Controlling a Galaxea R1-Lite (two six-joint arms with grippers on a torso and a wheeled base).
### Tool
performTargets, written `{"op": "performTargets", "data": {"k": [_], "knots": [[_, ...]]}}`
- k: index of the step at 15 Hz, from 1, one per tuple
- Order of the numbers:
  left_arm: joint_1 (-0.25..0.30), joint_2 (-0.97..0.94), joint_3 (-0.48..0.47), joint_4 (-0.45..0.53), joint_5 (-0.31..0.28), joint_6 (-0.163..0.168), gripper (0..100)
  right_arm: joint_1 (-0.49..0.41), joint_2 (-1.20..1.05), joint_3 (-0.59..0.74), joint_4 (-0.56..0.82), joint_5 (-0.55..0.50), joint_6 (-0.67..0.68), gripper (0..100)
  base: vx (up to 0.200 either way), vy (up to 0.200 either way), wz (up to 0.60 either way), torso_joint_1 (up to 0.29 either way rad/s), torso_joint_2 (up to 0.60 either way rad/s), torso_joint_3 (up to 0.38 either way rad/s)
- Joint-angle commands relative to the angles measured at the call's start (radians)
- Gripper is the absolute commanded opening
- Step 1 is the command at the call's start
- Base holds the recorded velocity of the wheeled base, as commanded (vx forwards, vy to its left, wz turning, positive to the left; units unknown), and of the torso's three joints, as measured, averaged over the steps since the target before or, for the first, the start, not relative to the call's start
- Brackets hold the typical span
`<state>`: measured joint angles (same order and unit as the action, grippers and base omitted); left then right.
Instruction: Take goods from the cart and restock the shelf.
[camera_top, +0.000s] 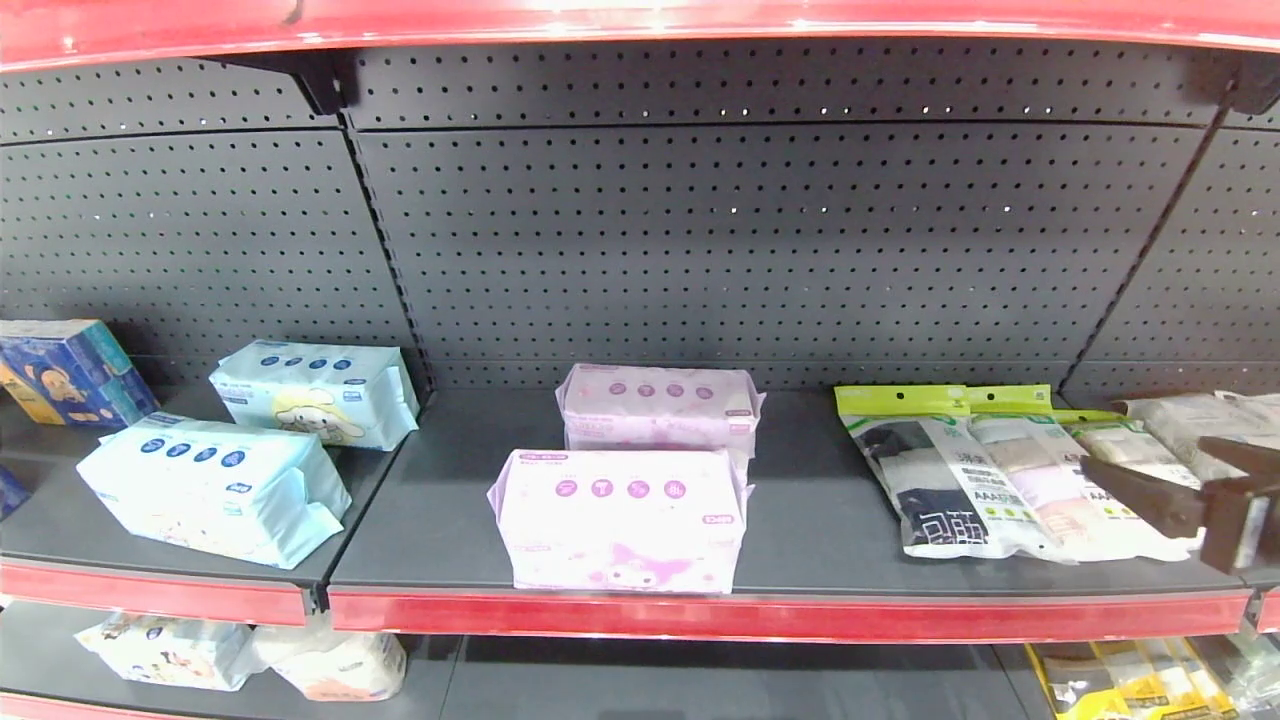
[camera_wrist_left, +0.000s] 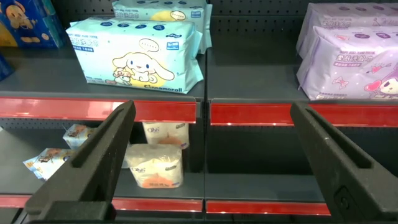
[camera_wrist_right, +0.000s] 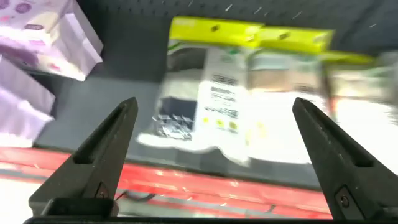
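Two pink tissue packs stand mid-shelf, one at the front (camera_top: 620, 520) and one behind it (camera_top: 658, 405). Flat bags with green headers (camera_top: 960, 470) lie to their right. At the right end of the shelf (camera_top: 810, 520), my right gripper (camera_top: 1145, 452) is open just over those bags, holding nothing. In the right wrist view, that gripper (camera_wrist_right: 214, 102) hovers above the green-header bags (camera_wrist_right: 217, 93), with the pink packs (camera_wrist_right: 43, 37) off to one side. My left gripper (camera_wrist_left: 212, 109) is open and empty in front of the shelf's red front edge (camera_wrist_left: 267, 114).
Two light-blue tissue packs (camera_top: 215, 490) (camera_top: 315, 390) and a dark-blue box (camera_top: 65, 370) sit on the left bay. Bare shelf lies between the pink packs and the bags. The lower shelf holds small packs (camera_wrist_left: 155, 165). A red shelf edge (camera_top: 640, 20) runs overhead.
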<state>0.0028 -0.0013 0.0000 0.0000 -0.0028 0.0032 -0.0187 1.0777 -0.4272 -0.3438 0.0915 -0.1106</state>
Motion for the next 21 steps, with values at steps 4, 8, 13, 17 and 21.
{"op": "performTargets", "data": {"k": [4, 8, 13, 17, 21], "knots": [[0.0, 0.001, 0.0, 0.0, 0.0, 0.0, 100, -0.087, -0.406, -0.076, 0.35, -0.064, -0.073, 100, 0.0, 0.0, 0.0, 0.0, 0.0, 0.0], [0.0, 0.001, 0.0, 0.0, 0.0, 0.0, 100, -0.092, -0.504, -0.084, 0.439, -0.064, -0.04, 100, 0.0, 0.0, 0.0, 0.0, 0.0, 0.0], [0.0, 0.001, 0.0, 0.0, 0.0, 0.0, 100, -0.09, -0.556, -0.077, 0.459, -0.072, -0.047, 100, 0.0, 0.0, 0.0, 0.0, 0.0, 0.0], [0.0, 0.001, 0.0, 0.0, -0.002, 0.003, 100, -0.092, -0.562, -0.071, 0.457, -0.073, -0.081, 100, 0.0, 0.0, 0.0, 0.0, 0.0, 0.0], [0.0, 0.001, 0.0, 0.0, 0.0, 0.0, 100, -0.092, -0.562, -0.068, 0.457, -0.073, -0.081, 100, 0.0, 0.0, 0.0, 0.0, 0.0, 0.0]]}}
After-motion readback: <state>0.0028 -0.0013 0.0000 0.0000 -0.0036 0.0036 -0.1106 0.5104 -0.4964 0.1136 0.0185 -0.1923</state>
